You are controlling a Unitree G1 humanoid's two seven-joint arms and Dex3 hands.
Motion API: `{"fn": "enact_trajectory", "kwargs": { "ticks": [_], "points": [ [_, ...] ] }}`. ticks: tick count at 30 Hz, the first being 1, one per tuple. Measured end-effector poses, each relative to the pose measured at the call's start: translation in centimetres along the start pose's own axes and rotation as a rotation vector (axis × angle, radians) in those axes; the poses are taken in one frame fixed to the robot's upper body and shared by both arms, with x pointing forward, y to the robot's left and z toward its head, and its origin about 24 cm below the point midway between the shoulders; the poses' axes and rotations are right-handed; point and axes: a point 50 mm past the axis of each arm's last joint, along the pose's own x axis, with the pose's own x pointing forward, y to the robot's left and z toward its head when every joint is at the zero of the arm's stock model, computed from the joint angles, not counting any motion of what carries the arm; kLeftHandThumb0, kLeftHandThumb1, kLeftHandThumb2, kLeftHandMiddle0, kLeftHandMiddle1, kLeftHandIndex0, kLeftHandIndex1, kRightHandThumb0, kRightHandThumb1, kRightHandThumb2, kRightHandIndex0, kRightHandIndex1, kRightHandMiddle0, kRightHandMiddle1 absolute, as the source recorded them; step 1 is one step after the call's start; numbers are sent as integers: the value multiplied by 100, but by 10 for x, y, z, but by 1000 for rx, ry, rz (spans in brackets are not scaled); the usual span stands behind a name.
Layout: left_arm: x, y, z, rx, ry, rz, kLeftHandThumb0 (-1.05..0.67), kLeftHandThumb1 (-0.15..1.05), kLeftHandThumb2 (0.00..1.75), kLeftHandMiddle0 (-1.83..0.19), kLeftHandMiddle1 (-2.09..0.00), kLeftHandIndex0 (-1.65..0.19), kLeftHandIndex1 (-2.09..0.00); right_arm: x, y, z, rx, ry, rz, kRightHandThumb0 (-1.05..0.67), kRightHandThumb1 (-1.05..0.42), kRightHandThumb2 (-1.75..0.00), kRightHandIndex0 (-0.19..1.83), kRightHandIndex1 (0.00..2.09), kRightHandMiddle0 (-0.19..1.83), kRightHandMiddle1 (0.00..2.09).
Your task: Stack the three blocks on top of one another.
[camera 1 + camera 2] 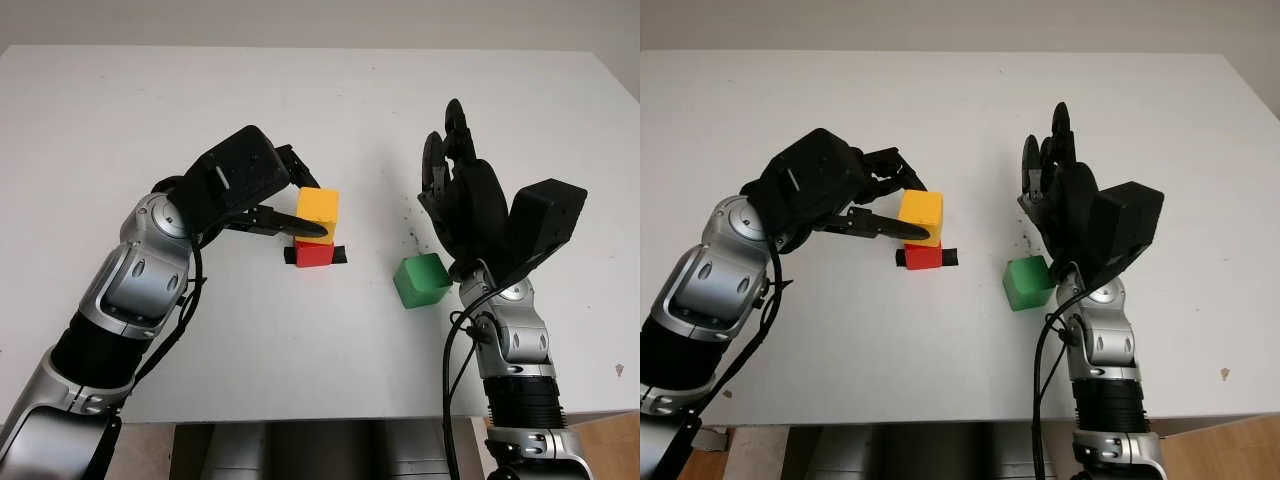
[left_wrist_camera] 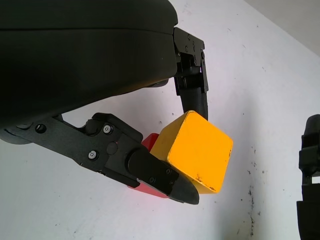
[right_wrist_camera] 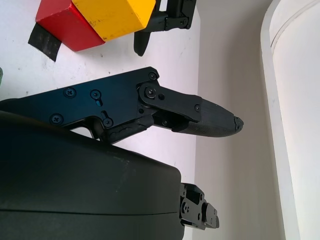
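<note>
yellow block [image 1: 318, 209] skewed atop red block [image 1: 313, 254].

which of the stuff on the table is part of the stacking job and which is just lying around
Part of the job:
yellow block, held by the left hand on the red block
green block, on the table beside the open right hand

Lying about:
black tape under the red block
white table

Looking down from the head at the table [image 1: 120, 110], both eyes sharing nearly the same scene. Sitting super close at each wrist, both catching the yellow block [image 2: 197, 152] on the red block [image 3: 62, 25].
</note>
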Motion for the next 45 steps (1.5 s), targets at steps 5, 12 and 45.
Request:
{"fn": "enact_trajectory", "kwargs": {
  "ticks": [5,12,45],
  "points": [
    [-2,-1,0,4,1,-3,-49,102,5,-17,-5,-4,-142,0,0,1,0,-2,3,-62,-105,-66,-19,0,-19,0],
    [-2,-3,-1,11,-8,-7,-56,100,5,-11,-3,5,-92,0,0,1,0,-1,1,-62,-105,-65,-19,0,-19,0],
    [-54,42,1,-217,-279,211,-85,105,55,8,-7,5,-8,-1,-1,2,-13,-1,25,-65,-105,-67,-19,0,-19,0]
  ]
}}
